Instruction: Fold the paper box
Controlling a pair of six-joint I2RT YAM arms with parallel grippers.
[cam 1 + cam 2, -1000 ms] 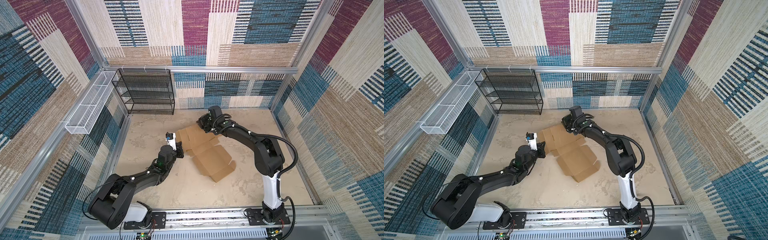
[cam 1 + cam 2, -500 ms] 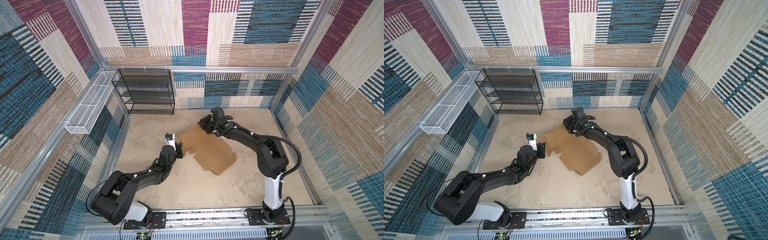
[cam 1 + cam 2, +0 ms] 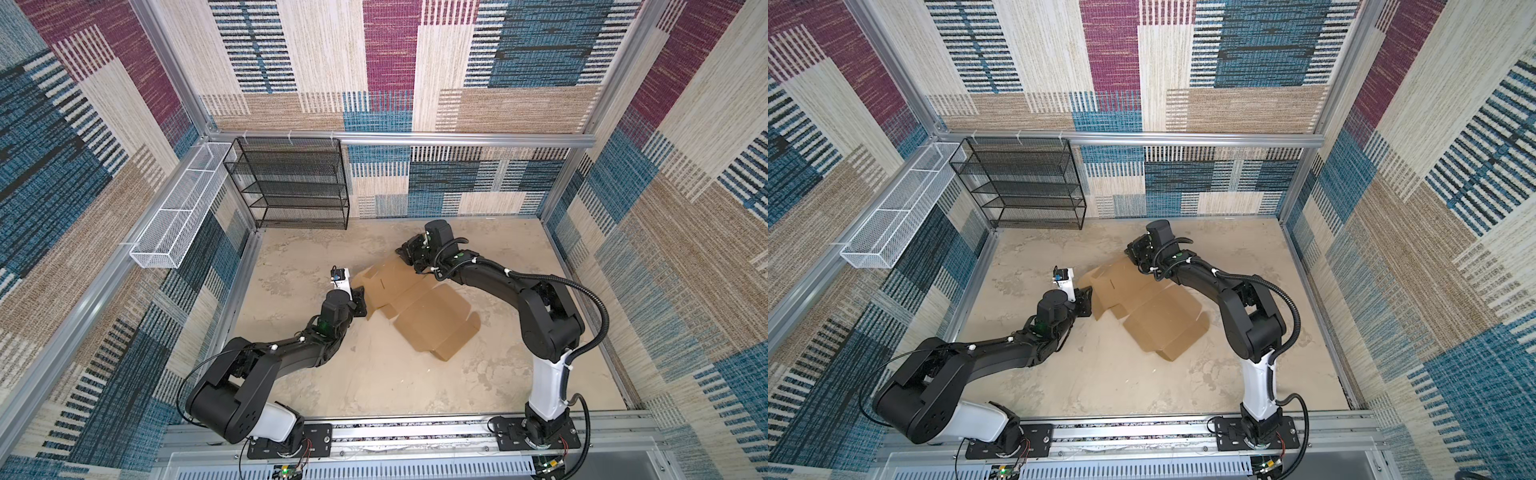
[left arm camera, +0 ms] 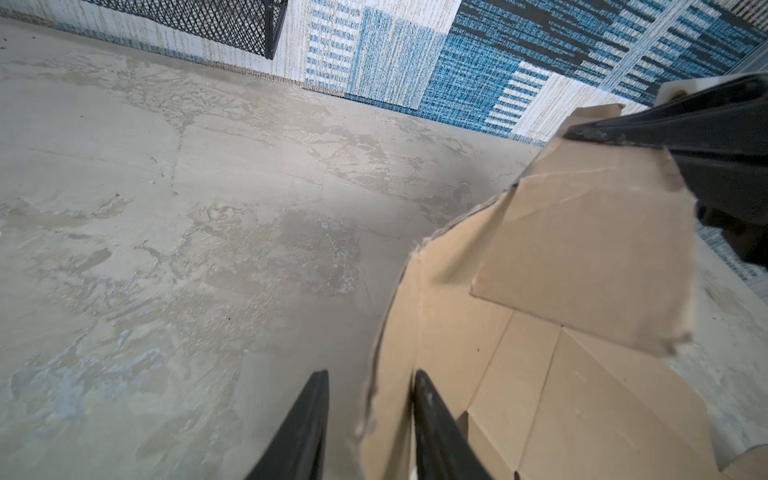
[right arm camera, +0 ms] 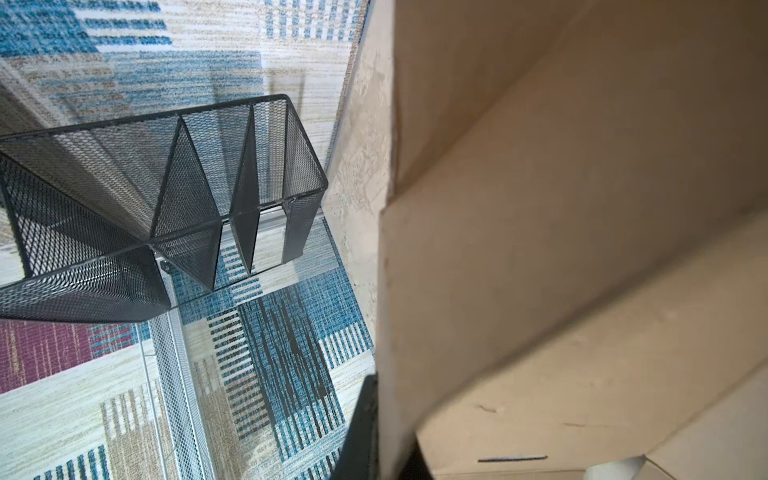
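In the middle of the floor (image 3: 374, 374) lies the cardboard box (image 3: 432, 320) — the right gripper (image 3: 406, 258) pinches its raised far flap, the left gripper (image 4: 370, 376) stands spread astride its left edge.

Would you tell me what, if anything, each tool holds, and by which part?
Right tool grips the paper box by its raised flap's corner; left tool holds nothing.
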